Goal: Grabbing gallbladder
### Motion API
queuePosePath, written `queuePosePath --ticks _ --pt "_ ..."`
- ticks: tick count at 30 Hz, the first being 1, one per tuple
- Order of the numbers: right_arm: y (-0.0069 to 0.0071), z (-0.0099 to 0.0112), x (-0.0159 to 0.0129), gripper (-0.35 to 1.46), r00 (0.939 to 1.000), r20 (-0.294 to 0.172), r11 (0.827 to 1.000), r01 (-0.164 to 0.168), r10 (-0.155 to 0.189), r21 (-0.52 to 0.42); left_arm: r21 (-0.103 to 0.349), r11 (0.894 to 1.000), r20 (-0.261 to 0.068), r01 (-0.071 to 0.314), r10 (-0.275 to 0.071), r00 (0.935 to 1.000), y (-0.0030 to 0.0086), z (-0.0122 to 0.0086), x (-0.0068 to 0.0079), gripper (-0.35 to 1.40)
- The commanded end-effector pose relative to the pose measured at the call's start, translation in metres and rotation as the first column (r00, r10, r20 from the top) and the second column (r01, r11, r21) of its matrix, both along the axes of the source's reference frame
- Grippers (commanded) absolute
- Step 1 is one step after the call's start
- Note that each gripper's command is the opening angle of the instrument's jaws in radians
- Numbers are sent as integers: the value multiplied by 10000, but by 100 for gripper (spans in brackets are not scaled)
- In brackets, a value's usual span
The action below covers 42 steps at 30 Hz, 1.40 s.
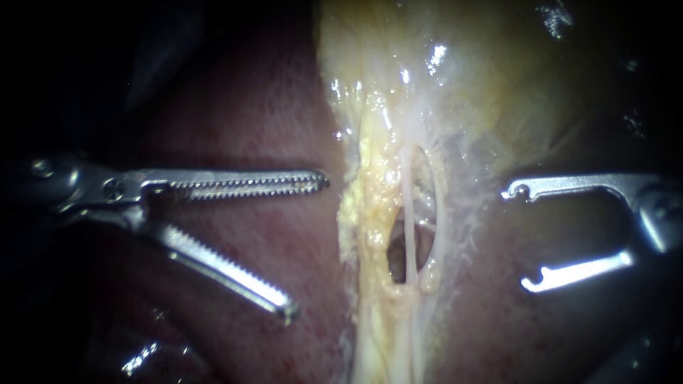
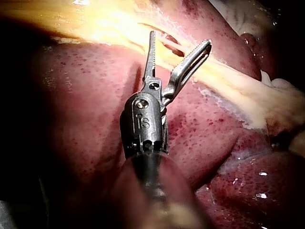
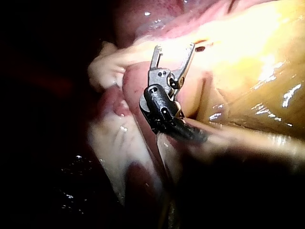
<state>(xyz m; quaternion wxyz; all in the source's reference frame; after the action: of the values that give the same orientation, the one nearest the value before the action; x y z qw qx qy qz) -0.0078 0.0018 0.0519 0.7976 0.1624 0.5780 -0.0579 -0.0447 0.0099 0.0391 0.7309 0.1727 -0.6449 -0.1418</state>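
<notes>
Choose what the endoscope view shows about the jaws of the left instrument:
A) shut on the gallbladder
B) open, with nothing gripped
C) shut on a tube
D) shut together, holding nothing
B: a wide gap shows between the two toothed jaws of the left instrument, which lie over the liver with no tissue held between them.

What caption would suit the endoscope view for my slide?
Left instrument and right instrument, jaws open, flank the tubes below the gallbladder, gripping nothing.
</notes>
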Motion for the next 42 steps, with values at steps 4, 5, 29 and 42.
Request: queuePosePath --ticks 4,5,29,42 --pt "0 0 0 59 10000 -4 10000 1 -1 -1 2 10000 -14 26 -26 10000 1 0 0 78" --pt "0 0 0 59 10000 -4 10000 1 -1 -1 0 10000 -6 72 -72 10000 2 1 -1 78" --pt "1 2 -2 58 10000 15 10000 -19 19 53 -116 9982 -2712 -580 527 9611 37 58 -32 62" --pt "2 2 -3 58 10000 14 10000 -18 18 51 -188 9980 -3118 -601 512 9488 29 71 -35 22"
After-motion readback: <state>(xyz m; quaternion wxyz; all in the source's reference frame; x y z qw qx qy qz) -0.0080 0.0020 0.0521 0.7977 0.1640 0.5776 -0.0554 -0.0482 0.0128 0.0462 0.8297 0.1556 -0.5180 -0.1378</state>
